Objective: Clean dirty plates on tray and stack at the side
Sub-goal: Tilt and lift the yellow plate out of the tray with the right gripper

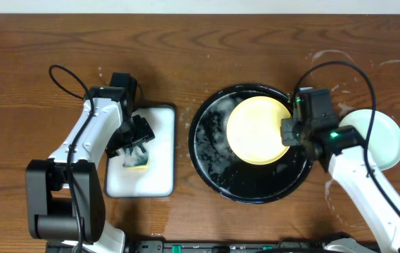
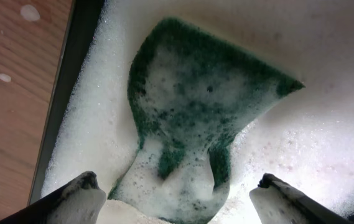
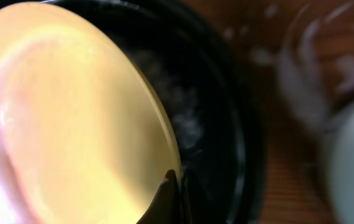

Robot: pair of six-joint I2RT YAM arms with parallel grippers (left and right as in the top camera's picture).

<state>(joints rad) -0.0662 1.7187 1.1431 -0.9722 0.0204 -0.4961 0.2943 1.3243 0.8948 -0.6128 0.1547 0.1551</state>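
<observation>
Surface: brown wood tabletop [image 1: 200, 42] is showing white soapy rings at its right end.
Plate: yellow plate [image 1: 256, 130] is held up over the right half of the black tray [image 1: 207, 158], its right edge reaching toward the tray's rim.
Plate close-up: in the right wrist view the yellow plate [image 3: 71, 112] is filling the left of the frame, with the foamy tray showing beyond its edge.
Right gripper: right gripper [image 1: 287, 131] is clenching on the plate's right rim; one finger [image 3: 164, 199] is showing at that edge.
Key relation: the plate is held left of the right gripper and the stacking spot right of it, so the carry is likely going rightward.
Side: mint plate [image 1: 386, 140] is resting on bare wood just right of the tray; whether one or two, cannot tell.
Nearer arm: right arm, the left one being well apart.
Left gripper: left gripper [image 2: 177, 190] is hanging released over the sponge [image 2: 201, 106] in the white tray [image 1: 159, 176].
</observation>
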